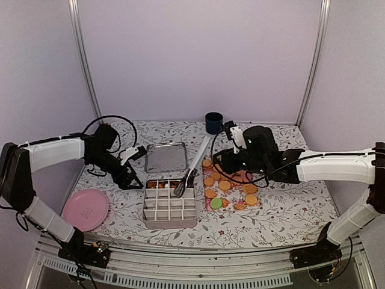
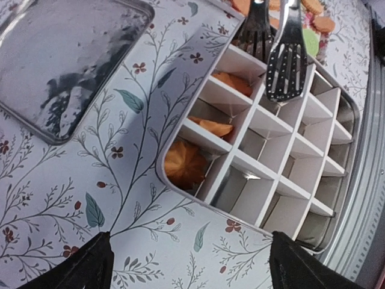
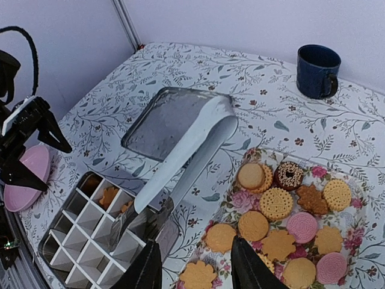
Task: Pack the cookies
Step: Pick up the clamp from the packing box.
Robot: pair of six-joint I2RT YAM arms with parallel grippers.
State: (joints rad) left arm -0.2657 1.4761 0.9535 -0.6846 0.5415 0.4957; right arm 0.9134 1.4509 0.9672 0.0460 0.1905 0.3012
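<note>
- We see our right gripper (image 3: 195, 247) released, its fingers parted around nothing, low in the wrist frame over the floral tray (image 3: 317, 172);
- the cookies (image 3: 276, 203) mostly lie on that tray, centre-right from above; a few sit in the divided tin (image 2: 263, 123);
- the tongs (image 3: 186, 144) rest with their tips in the tin;
- our left gripper (image 2: 190, 253) hangs spread wide and empty beside the tin's corner.

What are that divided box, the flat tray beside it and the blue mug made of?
Divided box: apparently a metal shell with a shiny rim and white matte dividers. Flat tray: metal, showing blurry reflections. Blue mug: probably glazed ceramic, glossy.
</note>
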